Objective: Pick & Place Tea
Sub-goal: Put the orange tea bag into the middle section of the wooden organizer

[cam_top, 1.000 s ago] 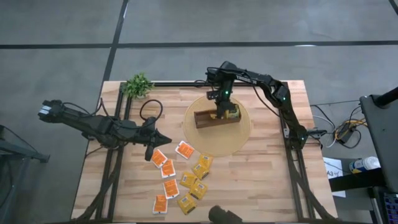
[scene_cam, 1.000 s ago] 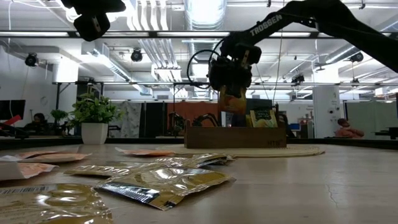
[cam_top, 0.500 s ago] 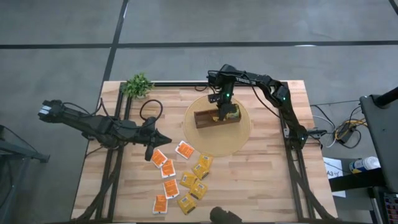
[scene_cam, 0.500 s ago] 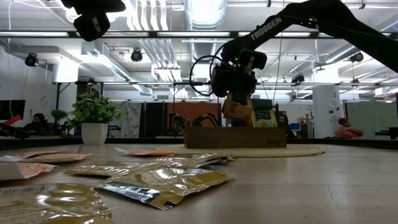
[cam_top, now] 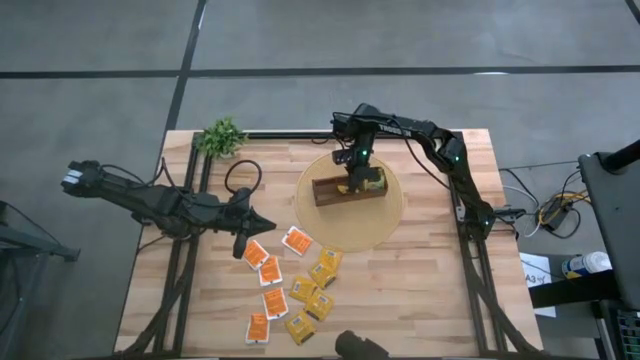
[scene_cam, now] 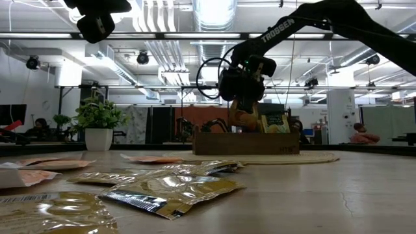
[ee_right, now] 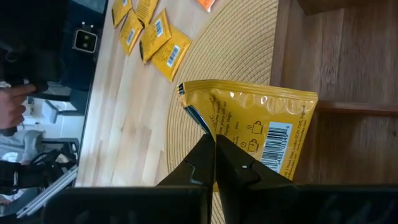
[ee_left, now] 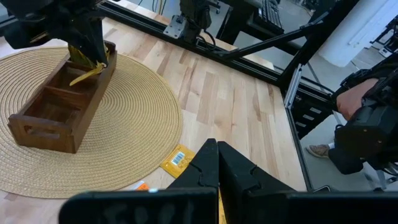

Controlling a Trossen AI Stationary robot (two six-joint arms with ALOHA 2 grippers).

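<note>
A: Start big. What's on the table?

B: A round woven mat with the wooden box on it, and loose sachets scattered nearer the front edge. The left gripper waits over bare wood beside that scatter, fingers pressed together on nothing.

A: And what has changed?

B: The right gripper has dropped lower in the last second. The yellow sachet it pinches now dips toward the box's middle compartment; earlier it hung clear above the rim. I'd judge the placing nearly done, with only the release left.

A: Which way does the sachet sit?

B: From table height it hangs roughly upright, slightly tilted, long axis near vertical, lower edge behind the box wall. The right wrist view shows its barcode face toward the camera, one edge clamped between the fingers.

A: The rest of the tea?

B: Some flat on the table, well apart from the box, some already in the box's end.
</note>
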